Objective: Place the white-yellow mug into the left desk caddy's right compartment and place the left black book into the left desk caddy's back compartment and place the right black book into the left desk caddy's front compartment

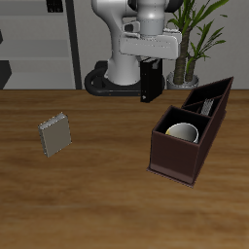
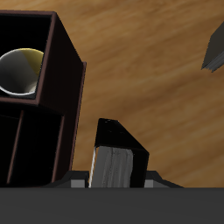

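The gripper (image 1: 151, 86), clamped on a black book (image 1: 151, 82) held upright for slotting, hangs at the frame's upper middle behind the left desk caddy (image 1: 176, 160), whose large square compartment (image 1: 182, 138) holds the white-yellow mug (image 1: 182, 132).

Black book (image 2: 114, 157) in jaws, mug (image 2: 19, 72) inside caddy (image 2: 66, 96)

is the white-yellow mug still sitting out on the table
No, the white-yellow mug sits inside the large square section of the left desk caddy.
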You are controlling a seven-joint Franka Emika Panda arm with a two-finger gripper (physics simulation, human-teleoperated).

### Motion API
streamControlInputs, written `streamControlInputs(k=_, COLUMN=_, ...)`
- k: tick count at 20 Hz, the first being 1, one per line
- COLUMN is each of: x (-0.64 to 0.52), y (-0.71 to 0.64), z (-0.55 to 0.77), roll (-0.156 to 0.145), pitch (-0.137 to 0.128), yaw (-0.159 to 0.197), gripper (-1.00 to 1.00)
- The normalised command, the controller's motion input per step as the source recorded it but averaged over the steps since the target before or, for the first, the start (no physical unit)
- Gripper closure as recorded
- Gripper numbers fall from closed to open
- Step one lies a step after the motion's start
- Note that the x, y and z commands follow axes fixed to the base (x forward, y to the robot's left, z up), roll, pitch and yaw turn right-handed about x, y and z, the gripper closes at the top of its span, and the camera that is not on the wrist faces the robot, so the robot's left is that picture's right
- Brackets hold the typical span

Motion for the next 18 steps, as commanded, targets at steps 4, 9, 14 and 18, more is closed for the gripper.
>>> streamControlInputs(k=4, x=0.15, y=0.20, z=-0.01, roll=0.022, pitch=0.058, yaw=-0.036, gripper=1.00)
streamControlInputs(k=9, x=0.08, y=0.09, z=0.10, roll=-0.008, pitch=0.015, yaw=-0.012, gripper=1.00)
streamControlInputs(k=14, x=0.12, y=0.01, z=0.24, roll=-0.006, pitch=0.032, yaw=-0.028, gripper=1.00)
streamControlInputs(k=18, x=0.01, y=-0.12, z=0.26, roll=-0.018, pitch=0.020, yaw=-0.001, gripper=1.00)
